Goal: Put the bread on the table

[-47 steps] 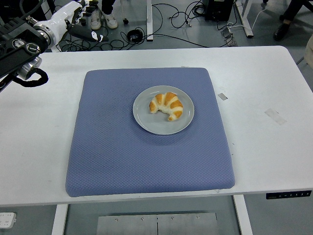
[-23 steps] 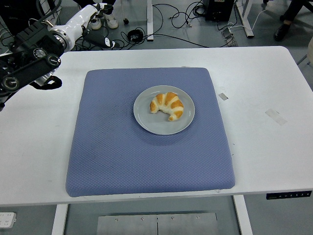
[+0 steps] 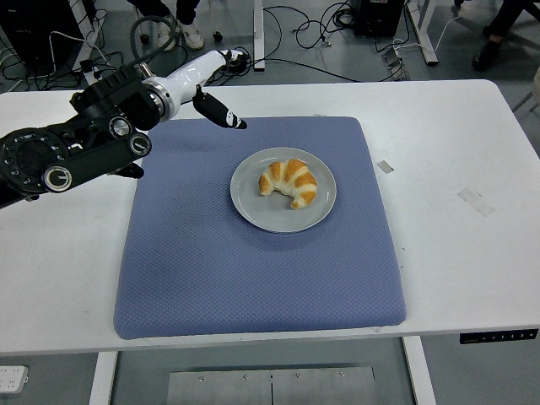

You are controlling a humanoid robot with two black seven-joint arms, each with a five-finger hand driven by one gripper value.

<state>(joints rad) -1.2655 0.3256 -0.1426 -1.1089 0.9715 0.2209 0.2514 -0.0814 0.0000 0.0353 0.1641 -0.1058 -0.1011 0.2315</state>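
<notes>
Table (image 3: 472, 135): white, it fills most of the head view; its near edge runs along the bottom and bits of tape lie on its right part.
Mat (image 3: 211, 278): a blue-grey quilted square lying flat on the middle of the table, with bare white surface on every side of it.
Left arm (image 3: 76, 156): black, jointed, coming in from the left edge and stretched over the table's left part toward the mat's far left corner.
Left hand (image 3: 202, 89): white with dark fingertips, above the mat's far left corner; the fingers (image 3: 221, 114) are loosely extended and hold nothing, pointing toward the plate but well apart from it.
Plate (image 3: 253, 207): round, grey, resting on the mat a little beyond its middle.
Bread (image 3: 288, 181): a golden croissant lying on the plate, curved with its ends toward the near side, untouched.
Floor (image 3: 312, 59): grey, beyond the table's far edge, strewn with black cables.
</notes>
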